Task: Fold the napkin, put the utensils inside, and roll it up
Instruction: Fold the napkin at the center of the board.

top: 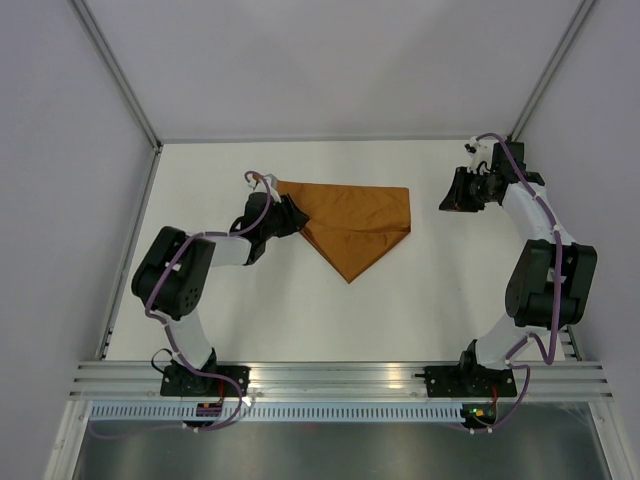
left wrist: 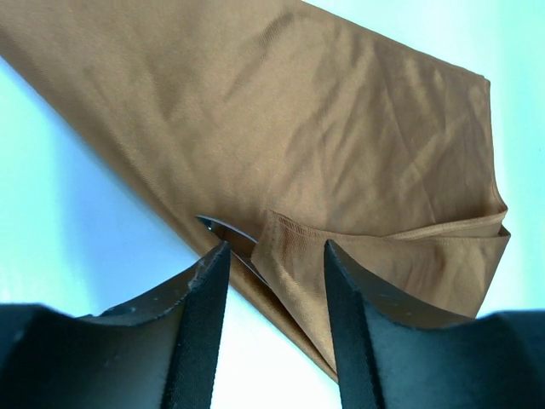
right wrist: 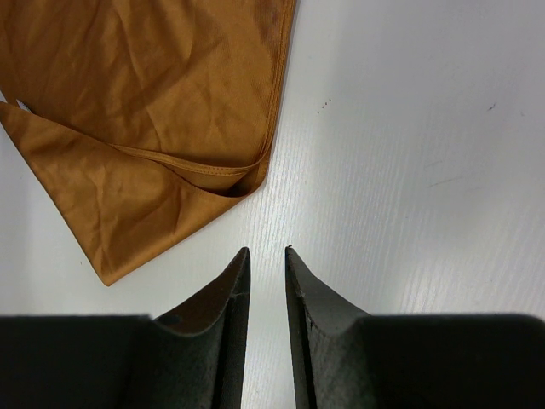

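Note:
The orange-brown napkin (top: 355,225) lies folded into a triangle on the white table (top: 400,310), its point toward the near edge. My left gripper (top: 283,214) stands at its left corner, open. In the left wrist view a loose folded corner of the napkin (left wrist: 298,128) lies between the fingers of the left gripper (left wrist: 274,247) without being pinched. A silvery utensil tip (left wrist: 220,227) peeks out from under the cloth edge beside the left finger; the rest is hidden. My right gripper (top: 452,195) hovers right of the napkin (right wrist: 145,102), apart from it. The right gripper (right wrist: 266,250) is narrowly open with nothing in it.
Grey walls and a metal frame (top: 120,75) bound the table at the back and sides. An aluminium rail (top: 330,375) with both arm bases runs along the near edge. Bare white tabletop (right wrist: 409,153) lies under and right of my right gripper.

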Controlling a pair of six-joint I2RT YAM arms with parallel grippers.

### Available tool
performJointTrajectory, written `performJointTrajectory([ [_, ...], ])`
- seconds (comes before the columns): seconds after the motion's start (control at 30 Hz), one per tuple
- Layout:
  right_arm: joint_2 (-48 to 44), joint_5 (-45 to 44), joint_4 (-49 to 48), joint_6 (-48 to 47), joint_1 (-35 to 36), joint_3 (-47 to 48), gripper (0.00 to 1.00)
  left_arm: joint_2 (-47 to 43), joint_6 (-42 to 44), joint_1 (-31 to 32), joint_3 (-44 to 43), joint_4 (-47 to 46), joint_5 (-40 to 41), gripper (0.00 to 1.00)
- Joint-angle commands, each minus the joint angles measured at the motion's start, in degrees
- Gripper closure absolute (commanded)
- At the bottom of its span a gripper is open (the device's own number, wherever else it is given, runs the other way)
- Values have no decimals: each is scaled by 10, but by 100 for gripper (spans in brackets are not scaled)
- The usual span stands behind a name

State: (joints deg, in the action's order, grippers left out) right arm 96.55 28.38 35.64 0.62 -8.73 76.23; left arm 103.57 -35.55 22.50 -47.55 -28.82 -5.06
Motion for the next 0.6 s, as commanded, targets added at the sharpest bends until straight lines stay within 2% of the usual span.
performJointTrajectory([
  [0.0,-2,2,1,-1,1,1,71,-22,-11,-13,-13,-3,4,46],
  [0.13,-3,5,2,-1,2,1,71,-57,-11,-36,-13,13,34,43],
  [0.27,-6,8,1,-2,3,1,71,-73,-33,-75,-35,79,101,42],
  [0.33,-8,9,2,-1,3,1,71,-70,-40,-92,-49,96,103,43],
  [0.57,-8,13,3,-1,6,4,71,14,-41,-153,-167,172,81,45],
])
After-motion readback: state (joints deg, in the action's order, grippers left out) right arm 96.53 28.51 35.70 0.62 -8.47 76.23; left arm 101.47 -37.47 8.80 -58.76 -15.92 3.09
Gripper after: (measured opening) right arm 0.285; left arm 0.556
